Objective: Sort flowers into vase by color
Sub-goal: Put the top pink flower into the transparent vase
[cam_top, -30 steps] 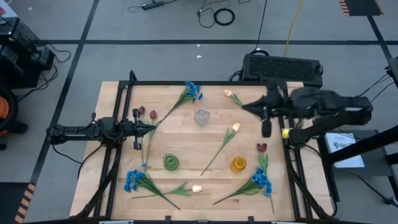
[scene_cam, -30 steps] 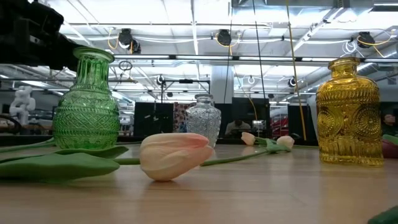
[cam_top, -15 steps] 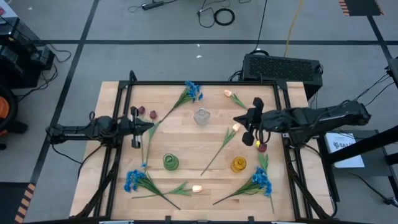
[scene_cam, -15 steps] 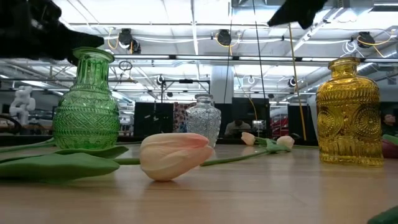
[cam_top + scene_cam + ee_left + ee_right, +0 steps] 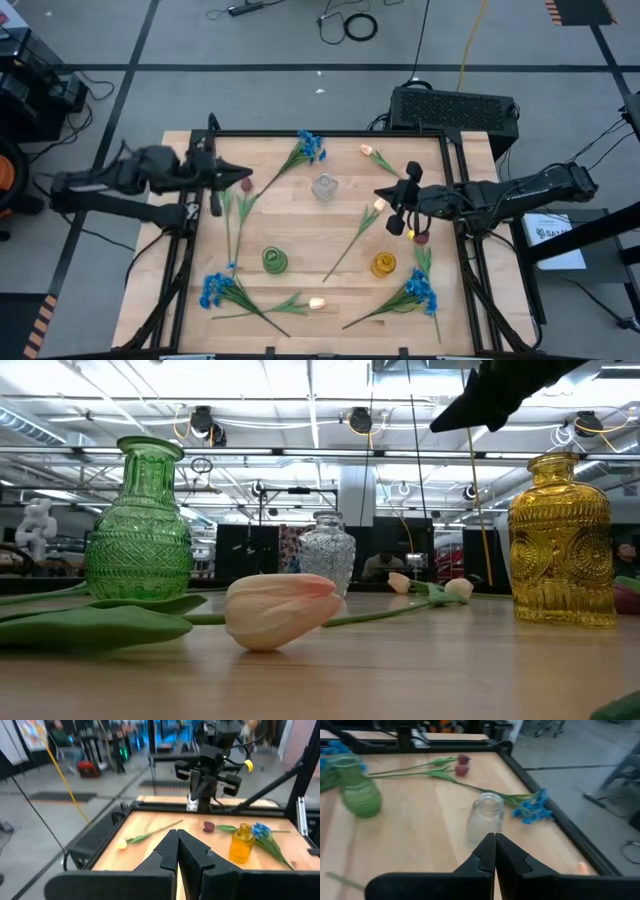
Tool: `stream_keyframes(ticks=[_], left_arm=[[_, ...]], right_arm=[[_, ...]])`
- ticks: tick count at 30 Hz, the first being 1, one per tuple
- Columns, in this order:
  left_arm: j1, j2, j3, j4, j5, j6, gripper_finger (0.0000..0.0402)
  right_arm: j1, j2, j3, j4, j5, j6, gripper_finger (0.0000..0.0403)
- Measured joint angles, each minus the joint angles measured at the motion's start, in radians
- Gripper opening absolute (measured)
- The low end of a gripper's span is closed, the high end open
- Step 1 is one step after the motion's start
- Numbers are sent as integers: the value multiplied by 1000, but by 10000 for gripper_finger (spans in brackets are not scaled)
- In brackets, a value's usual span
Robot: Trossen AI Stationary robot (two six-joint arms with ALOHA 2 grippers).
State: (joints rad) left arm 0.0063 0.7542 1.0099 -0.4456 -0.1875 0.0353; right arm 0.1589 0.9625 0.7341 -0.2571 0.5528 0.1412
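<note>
The left pincer point(image 5: 177, 851) hung closed above the wooden surface point(image 5: 150, 827). Beyond lay a cream tulip point(image 5: 122, 844), a dark red tulip point(image 5: 208, 826), a yellow vase point(image 5: 241, 843) and blue flowers point(image 5: 261, 830). The right pincer point(image 5: 200, 790) hovered farther off.

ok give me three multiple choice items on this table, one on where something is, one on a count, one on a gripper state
1. Where does the clear glass vase stand on the wooden table?
A. between the green and amber vases at the near edge
B. toward the far side, near a blue clustered flower
C. off the table

2. How many glass vases are on the table?
A. two
B. three
C. five

3. How is the right gripper?
A. shut and empty, above the table
B. shut on a dark red tulip
C. wide open around the amber vase

Answers:
1 B, the high view shows it just below the far blue bloom.
2 B, the clear one, the green glass vase and the amber glass vase.
3 A, the right wrist view shows its fingers pressed together with nothing between them.
</note>
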Motion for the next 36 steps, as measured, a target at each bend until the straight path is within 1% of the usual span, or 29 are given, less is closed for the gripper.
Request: stream_keyframes(ticks=[3,5,6,8,11,14,19,23,25,28,30,36], left_arm=[[0,136,175,-152,-2,2,11],[0,198,223,-193,-1,-4,11],[-2,222,224,-204,12,-4,11],[-8,263,216,-215,75,-10,11],[-32,308,164,-211,157,-77,11],[-90,324,73,-110,154,-102,11],[-149,316,-87,75,138,-38,11],[-154,284,-185,149,183,69,11],[-139,264,-201,143,183,106,11],[-122,229,-201,145,184,108,11],[-120,206,-201,143,204,111,11],[-119,124,-201,92,210,139,11]], right_arm=[[0,0,0,-8,23,-7,0],[0,0,0,-21,23,-8,0],[0,0,0,-29,23,-8,0],[0,0,0,-41,23,-8,0],[0,0,0,-73,23,17,0],[0,1,0,-99,22,73,0],[0,1,0,-106,23,143,0],[-9,2,0,-166,45,201,0],[-16,7,0,-191,49,257,0],[-17,13,0,-216,53,357,0],[-19,18,1,-215,75,409,0],[-29,25,1,-221,82,498,0]])
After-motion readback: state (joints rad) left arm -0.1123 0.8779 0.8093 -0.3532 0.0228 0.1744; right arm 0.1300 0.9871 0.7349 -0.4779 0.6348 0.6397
